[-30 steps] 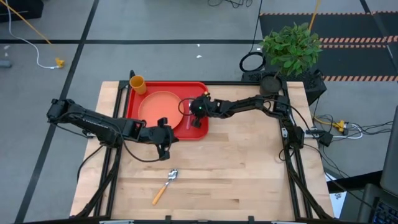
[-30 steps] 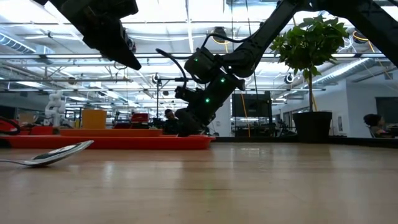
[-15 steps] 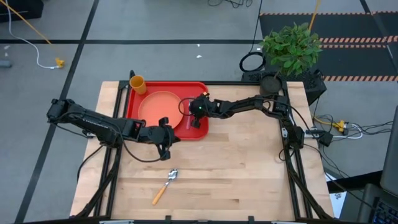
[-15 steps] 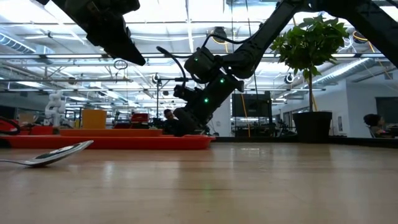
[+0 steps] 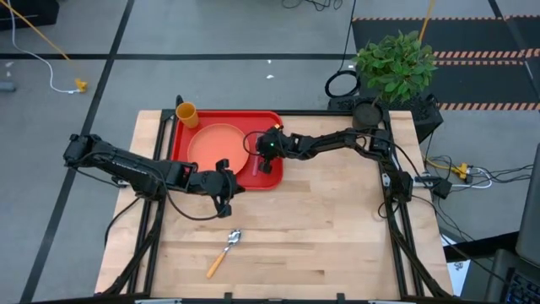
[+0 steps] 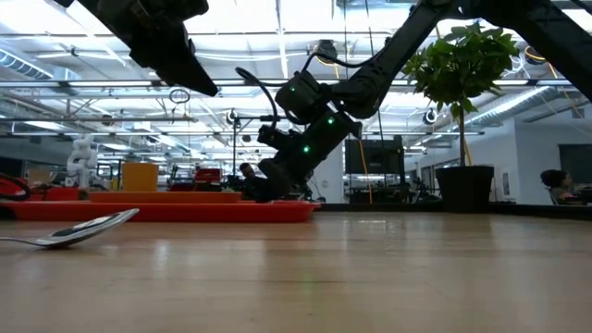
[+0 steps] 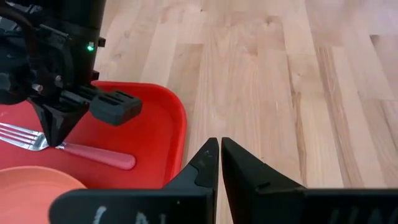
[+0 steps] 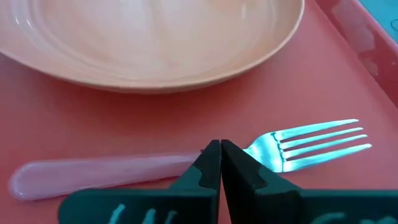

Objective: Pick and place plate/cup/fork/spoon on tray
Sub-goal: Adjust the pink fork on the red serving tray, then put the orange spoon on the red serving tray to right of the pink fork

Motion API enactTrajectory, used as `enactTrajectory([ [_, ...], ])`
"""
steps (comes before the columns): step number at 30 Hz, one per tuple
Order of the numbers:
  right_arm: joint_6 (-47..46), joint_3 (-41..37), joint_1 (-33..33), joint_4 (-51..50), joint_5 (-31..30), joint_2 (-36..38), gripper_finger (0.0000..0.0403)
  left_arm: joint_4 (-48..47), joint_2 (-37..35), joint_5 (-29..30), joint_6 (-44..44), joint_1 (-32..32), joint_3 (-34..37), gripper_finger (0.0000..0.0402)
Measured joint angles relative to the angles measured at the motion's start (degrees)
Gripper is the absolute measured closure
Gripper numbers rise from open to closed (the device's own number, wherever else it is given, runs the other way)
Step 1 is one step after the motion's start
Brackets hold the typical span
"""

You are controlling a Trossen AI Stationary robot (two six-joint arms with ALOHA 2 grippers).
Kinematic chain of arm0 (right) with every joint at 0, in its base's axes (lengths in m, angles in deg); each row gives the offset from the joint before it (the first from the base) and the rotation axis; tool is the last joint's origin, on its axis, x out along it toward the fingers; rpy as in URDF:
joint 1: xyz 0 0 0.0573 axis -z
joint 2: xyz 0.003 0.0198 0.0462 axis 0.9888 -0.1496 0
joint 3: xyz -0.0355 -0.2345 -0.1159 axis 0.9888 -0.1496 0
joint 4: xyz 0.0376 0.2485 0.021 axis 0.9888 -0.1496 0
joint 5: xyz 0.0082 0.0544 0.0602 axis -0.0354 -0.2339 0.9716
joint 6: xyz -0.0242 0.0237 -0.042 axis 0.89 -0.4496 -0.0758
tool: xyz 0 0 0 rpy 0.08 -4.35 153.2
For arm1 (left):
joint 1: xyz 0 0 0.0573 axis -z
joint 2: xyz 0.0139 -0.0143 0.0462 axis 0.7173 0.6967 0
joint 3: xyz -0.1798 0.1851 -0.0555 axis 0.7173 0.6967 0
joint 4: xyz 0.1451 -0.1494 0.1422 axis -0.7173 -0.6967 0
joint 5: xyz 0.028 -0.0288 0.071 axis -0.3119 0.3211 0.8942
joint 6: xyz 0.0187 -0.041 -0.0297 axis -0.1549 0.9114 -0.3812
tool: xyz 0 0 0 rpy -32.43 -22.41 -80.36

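Note:
The red tray (image 5: 268, 181) lies at the table's far left. On it sit the orange-salmon plate (image 5: 218, 145), the yellow-orange cup (image 5: 186, 114) at its far left corner, and the pink-handled fork (image 8: 93, 174), which lies flat to the right of the plate. My right gripper (image 8: 221, 157) is shut and points down at the fork's neck. My left gripper (image 7: 219, 144) is shut and empty, raised above the table by the tray's near right corner (image 7: 177, 118). The orange-handled spoon (image 5: 226, 250) lies on the wood near the front edge. My right gripper's shut fingertips (image 7: 59, 138) come down from above onto or just over the fork's neck, between the tines (image 8: 317, 143) and the handle. The fingertips hide the neck, so I cannot tell whether they touch it. The fork lies flat on the tray.
A dark plant pot (image 5: 367, 114) with a leafy plant (image 5: 395, 59) stands at the table's far right corner. Bare wood stretches right of the tray and around the spoon (image 6: 79, 228).
My right gripper has crept a little toward the plate, staying shut over the fork. The fork lies where it was.

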Motion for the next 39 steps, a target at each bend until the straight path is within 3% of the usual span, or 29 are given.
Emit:
enactTrajectory([
  [24,5.20,-0.09,-3.29,1.46,1.49,0.40,0.0399,2.49,0.00,-0.01,-3.27,0.00,-0.02,0.0378],
  [32,4.13,-0.04,-4.13,-10.97,1.19,10.28,0.0399,2.49,0.59,0.05,4.27,2.48,-0.05,0.0378],
  [39,0.19,-2.03,-6.16,-28.40,1.25,21.40,0.0399,1.94,8.64,1.52,19.54,14.24,-0.07,0.0378],
])
